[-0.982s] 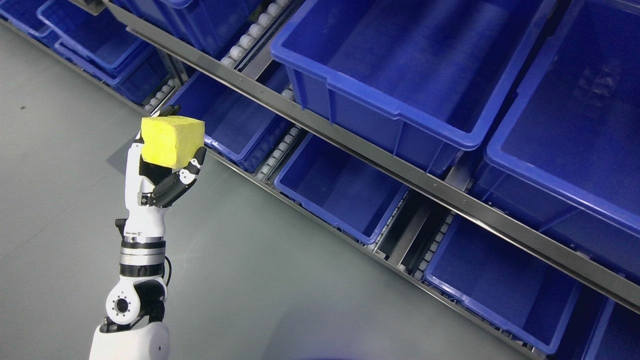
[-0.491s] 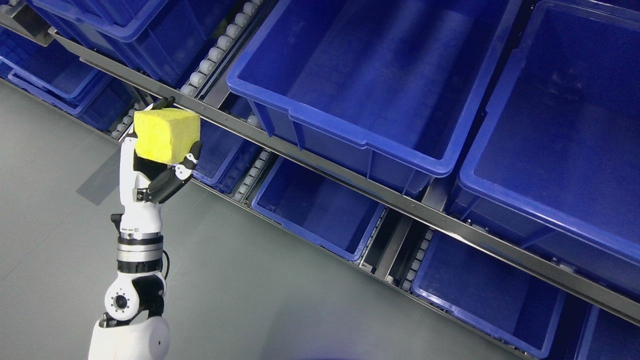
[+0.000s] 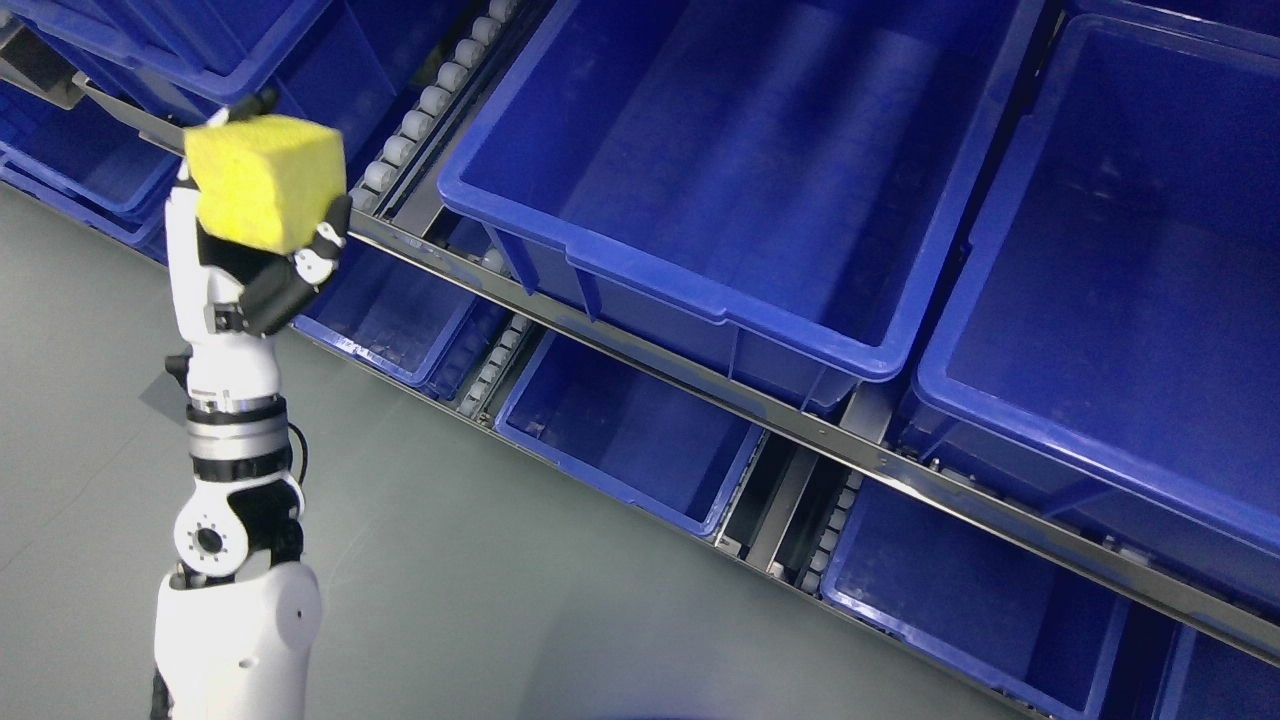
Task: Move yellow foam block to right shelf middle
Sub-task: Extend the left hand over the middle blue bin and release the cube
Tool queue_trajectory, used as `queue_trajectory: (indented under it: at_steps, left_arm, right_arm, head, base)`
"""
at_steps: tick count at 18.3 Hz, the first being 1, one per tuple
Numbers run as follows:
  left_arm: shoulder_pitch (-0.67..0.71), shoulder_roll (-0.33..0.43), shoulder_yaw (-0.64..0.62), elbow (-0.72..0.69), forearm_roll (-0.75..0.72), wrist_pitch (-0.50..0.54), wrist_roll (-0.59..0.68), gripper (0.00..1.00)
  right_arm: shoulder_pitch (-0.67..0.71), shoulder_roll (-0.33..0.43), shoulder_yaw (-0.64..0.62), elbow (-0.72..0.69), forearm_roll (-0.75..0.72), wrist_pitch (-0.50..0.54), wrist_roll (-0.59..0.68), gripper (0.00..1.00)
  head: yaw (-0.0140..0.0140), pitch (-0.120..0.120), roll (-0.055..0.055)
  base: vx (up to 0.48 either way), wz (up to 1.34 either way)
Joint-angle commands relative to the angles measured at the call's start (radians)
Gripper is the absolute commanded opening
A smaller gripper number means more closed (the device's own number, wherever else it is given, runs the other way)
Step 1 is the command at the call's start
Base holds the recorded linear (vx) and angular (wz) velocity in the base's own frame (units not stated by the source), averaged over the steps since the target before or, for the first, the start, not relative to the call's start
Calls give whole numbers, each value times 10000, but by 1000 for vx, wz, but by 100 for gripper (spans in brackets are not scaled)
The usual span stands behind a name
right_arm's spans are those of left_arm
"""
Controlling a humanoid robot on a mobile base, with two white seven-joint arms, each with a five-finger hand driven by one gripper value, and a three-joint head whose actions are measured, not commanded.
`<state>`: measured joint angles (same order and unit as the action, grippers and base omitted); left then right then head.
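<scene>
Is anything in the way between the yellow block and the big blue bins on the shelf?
Nothing visible blocks it. The left hand holds the yellow foam block up in open air, level with the shelf rail. The nearest big bin is open on top and looks empty, with only its rim to clear.

My left hand (image 3: pixel 245 270) is higher than a second ago, and the yellow foam block (image 3: pixel 265 178) in my fingers (image 3: pixel 322 235) has risen with it. The block was below the metal shelf rail (image 3: pixel 640 365), out over the grey floor (image 3: pixel 500 600); now it sits at the rail's level, in front of the blue bin (image 3: pixel 150 50) at the upper left. My head view has also shifted, bringing the shelves closer.
</scene>
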<state>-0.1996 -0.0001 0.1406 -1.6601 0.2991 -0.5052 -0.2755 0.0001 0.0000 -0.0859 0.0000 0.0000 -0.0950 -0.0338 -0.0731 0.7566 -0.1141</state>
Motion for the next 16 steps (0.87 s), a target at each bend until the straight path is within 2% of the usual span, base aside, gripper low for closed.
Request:
queue_trajectory:
  at_steps: [1,4,7,11,16]
  left_arm:
    - [-2661,175,696,445,-15,1381,-98,0]
    - [-3983,175,268,1183,-1038,2150,-129,0]
    - [-4721,175,-269,1215,-1319,3252,-419,0]
    - [-5443,175,-1067,1230,-2741,4206,-1462,0]
    - [-6485,175,-2554,1842,-4828,5861,-3593,0]
  right_arm:
    - [14,-175,0,-175,31,-1,0,100]
    - [14,-175,0,-175,31,-1,0,100]
    - [14,-175,0,-175,31,-16,0,100]
    - [14,-175,0,-175,31,-1,0,100]
    - [14,-175,0,-175,31,-1,0,100]
  head:
    - [0,0,0]
    - [0,0,0]
    - [0,0,0]
    - [0,0,0]
    - [0,0,0]
  base:
    - [21,-16]
    - [22,-8]
    - [24,-9]
    - [19,-7]
    - [27,-12]
